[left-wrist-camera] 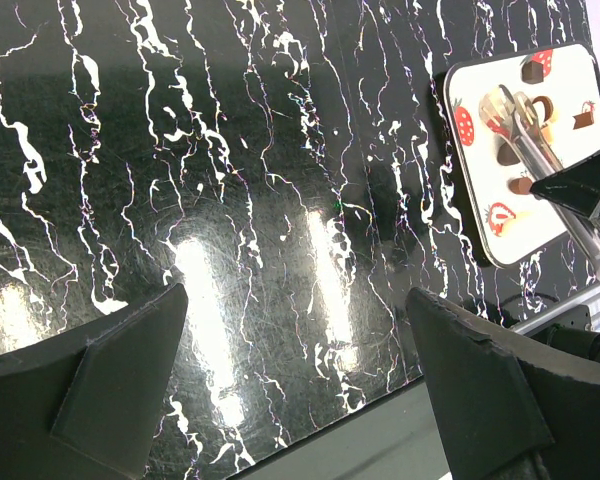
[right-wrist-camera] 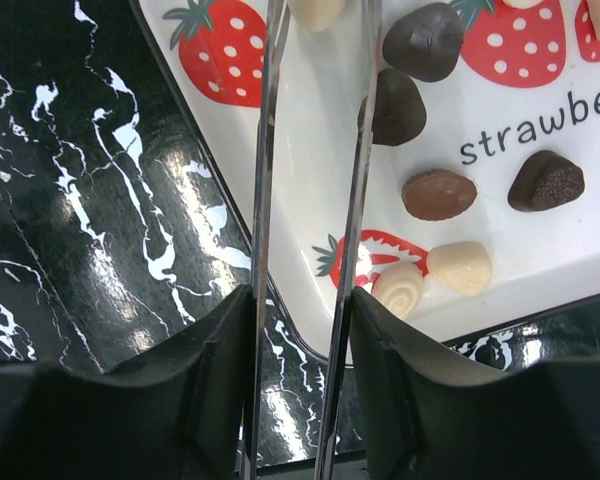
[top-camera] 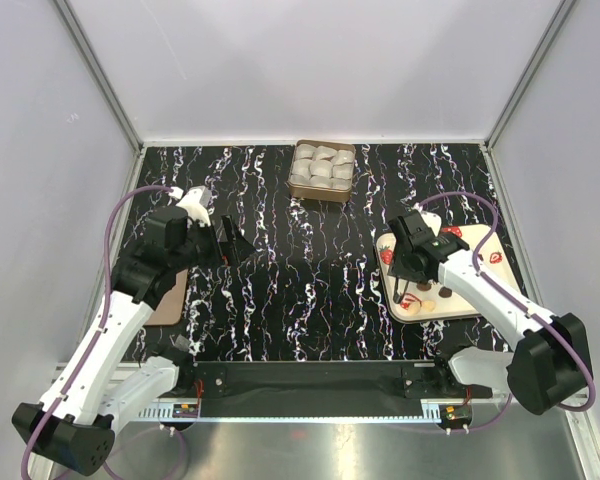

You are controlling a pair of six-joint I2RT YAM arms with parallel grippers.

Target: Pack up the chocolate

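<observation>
Several chocolates lie on the white strawberry-print tray (right-wrist-camera: 500, 240): dark ones (right-wrist-camera: 423, 40) (right-wrist-camera: 546, 180), a brown one (right-wrist-camera: 438, 194) and cream ones (right-wrist-camera: 460, 267). My right gripper (right-wrist-camera: 298, 310) is shut on metal tongs (right-wrist-camera: 265, 200), pinching both arms. The tong tips reach over the tray, around a cream chocolate (right-wrist-camera: 315, 10) at the view's top edge; whether they touch it is cut off. From above, the right gripper (top-camera: 408, 268) hangs over the tray's (top-camera: 460, 300) left part. My left gripper (top-camera: 230, 243) is open and empty above the table's left side.
A brown box (top-camera: 322, 170) filled with white paper cups stands at the back centre of the black marbled table (top-camera: 300, 300). A brown board (top-camera: 170, 295) lies at the left edge under the left arm. The left wrist view catches the tray (left-wrist-camera: 480, 210) and tongs (left-wrist-camera: 525, 130).
</observation>
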